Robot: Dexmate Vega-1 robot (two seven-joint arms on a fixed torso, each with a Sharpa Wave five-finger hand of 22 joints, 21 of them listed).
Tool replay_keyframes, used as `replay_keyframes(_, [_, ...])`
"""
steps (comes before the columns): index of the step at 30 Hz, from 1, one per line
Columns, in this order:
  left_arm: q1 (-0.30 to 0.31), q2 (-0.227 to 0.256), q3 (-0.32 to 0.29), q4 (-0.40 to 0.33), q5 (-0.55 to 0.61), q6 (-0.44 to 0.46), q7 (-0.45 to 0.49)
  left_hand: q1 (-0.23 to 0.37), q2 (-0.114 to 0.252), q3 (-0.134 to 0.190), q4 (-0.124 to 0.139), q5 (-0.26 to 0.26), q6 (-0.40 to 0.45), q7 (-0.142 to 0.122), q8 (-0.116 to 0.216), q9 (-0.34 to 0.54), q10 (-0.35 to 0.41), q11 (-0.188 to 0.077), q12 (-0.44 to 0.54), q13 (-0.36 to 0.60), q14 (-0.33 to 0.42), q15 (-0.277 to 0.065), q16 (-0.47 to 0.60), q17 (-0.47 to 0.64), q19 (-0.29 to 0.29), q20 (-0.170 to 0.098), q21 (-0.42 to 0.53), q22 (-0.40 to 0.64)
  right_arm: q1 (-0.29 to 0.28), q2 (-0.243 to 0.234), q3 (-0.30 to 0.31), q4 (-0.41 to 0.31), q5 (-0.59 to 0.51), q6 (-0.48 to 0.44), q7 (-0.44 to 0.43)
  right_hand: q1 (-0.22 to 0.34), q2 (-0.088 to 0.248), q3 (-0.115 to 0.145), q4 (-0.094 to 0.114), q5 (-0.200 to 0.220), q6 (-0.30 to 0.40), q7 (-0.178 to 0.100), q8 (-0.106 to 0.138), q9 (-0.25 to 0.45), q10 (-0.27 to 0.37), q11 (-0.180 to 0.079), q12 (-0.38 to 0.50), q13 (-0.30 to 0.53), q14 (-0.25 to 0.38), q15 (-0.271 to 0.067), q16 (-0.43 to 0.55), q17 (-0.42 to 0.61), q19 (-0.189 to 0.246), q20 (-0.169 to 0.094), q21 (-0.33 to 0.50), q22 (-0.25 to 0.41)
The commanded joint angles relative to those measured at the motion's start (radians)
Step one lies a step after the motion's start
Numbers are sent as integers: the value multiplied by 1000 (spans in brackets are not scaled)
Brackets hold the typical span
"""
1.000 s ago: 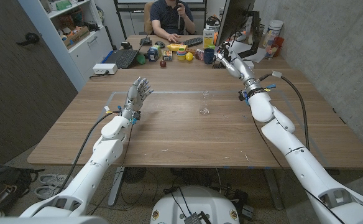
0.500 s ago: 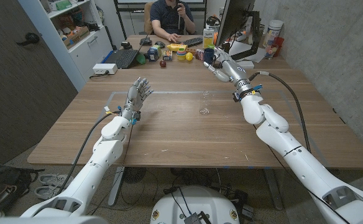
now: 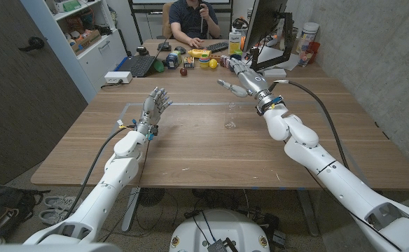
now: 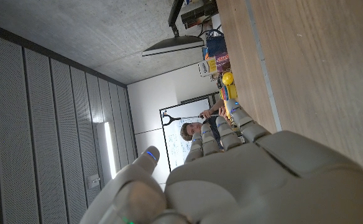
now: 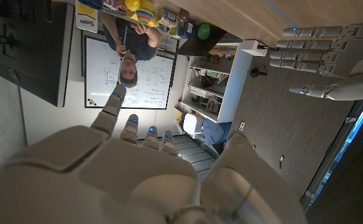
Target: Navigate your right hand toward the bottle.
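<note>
A yellow-labelled bottle [image 3: 233,43] stands upright among the clutter at the far end of the table. My right hand [image 3: 237,75] hovers above the table just in front of that clutter, fingers spread and holding nothing; the bottle stands a little beyond it. In the right wrist view the right hand [image 5: 138,168] points at the far wall. My left hand [image 3: 157,103] is raised over the left half of the table, fingers apart and pointing forward, empty. The left hand [image 5: 324,56] also appears in the right wrist view, and the left wrist view looks along its palm [image 4: 231,174].
A laptop [image 3: 136,65], fruit, boxes and small items [image 3: 203,59] crowd the far edge. A monitor [image 3: 264,28] stands at the far right with containers [image 3: 306,42] beside it. A person [image 3: 190,17] sits behind the table. Shelves [image 3: 85,35] stand at the left.
My right arm has swung left from beside the monitor toward the table's middle, and the hand now sits in front of the far clutter. The left arm has not moved.
</note>
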Motion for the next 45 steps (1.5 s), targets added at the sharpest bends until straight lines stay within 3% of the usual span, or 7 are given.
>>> replay_keyframes(1, [2, -2, -1, -1, 1, 2, 5, 1, 95, -3, 0, 8, -1, 8, 7, 4, 7, 2, 5, 5, 3, 2, 5, 3, 11, -2, -2, 2, 44, -36, -79, -2, -41, -6, 115, 19, -3, -1, -12, 4, 18, -6, 5, 3, 6, -5, 9, 0, 9, -5, 6, -1, 28, 2, -1, 0])
replay_keyframes(10, [11, -2, -2, -12, 2, 3, 12, 1, 95, -4, 0, 8, -1, 8, 7, 4, 7, 1, 5, 5, 3, 2, 5, 3, 12, -3, -4, 2, 75, -51, -123, 24, -58, 13, 186, 43, -13, -13, -32, 7, 88, -56, 11, 1, 31, -9, 12, -2, 56, -4, 13, -2, 128, 1, 3, 1])
replay_keyframes(18, [16, -1, -4, -21, 4, 2, 17, 1, 96, -5, 0, 8, -1, 8, 7, 4, 6, 1, 5, 5, 3, 3, 4, 3, 12, -2, -5, 2, 101, -72, -150, 32, -87, 8, 279, 120, -2, -10, -77, 14, 216, -110, 20, 5, 116, -7, 21, 0, 139, -13, 16, -4, 318, -2, 5, -2])
replay_keyframes(20, [18, -1, -4, -23, 3, 2, 16, 1, 96, -5, 0, 8, -2, 8, 6, 4, 6, 0, 4, 5, 3, 2, 5, 3, 12, -2, -5, 2, 104, -78, -153, 32, -93, 2, 305, 146, -4, -7, -94, 17, 237, -114, 18, 7, 128, -3, 18, 1, 158, -13, 14, -4, 389, -8, 12, -2])
replay_keyframes(25, [19, -2, -4, -22, 4, -1, 17, 1, 95, -6, 0, 8, -2, 7, 7, 4, 6, 0, 5, 5, 3, 2, 5, 3, 13, -2, -6, 2, 107, -85, -154, 37, -98, -5, 328, 179, -1, 1, -112, 18, 257, -103, 18, 10, 160, 3, 23, 2, 184, -24, 15, -4, 451, -9, 14, -3])
replay_keyframes(29, [17, -3, -3, -20, 1, -5, 10, 1, 95, -6, 0, 8, -1, 6, 7, 4, 7, -1, 5, 5, 4, 1, 5, 3, 14, -2, -7, 2, 101, -90, -150, 38, -106, -12, 318, 236, 18, 25, -137, 12, 317, -117, 30, 15, 214, 4, 31, 7, 237, -51, 21, -2, 499, -49, 0, -3])
replay_keyframes(45, [10, -5, 1, -13, 2, -1, 8, 0, 91, -10, -1, 9, -2, 6, 7, 4, 6, -1, 4, 5, 4, 1, 4, 3, 16, -2, -10, 2, 102, -80, -149, 58, -105, -7, 291, 306, 58, 71, -162, -3, 364, -138, 36, 21, 284, 0, 47, 17, 277, -73, 18, 1, 535, -74, -23, -3])
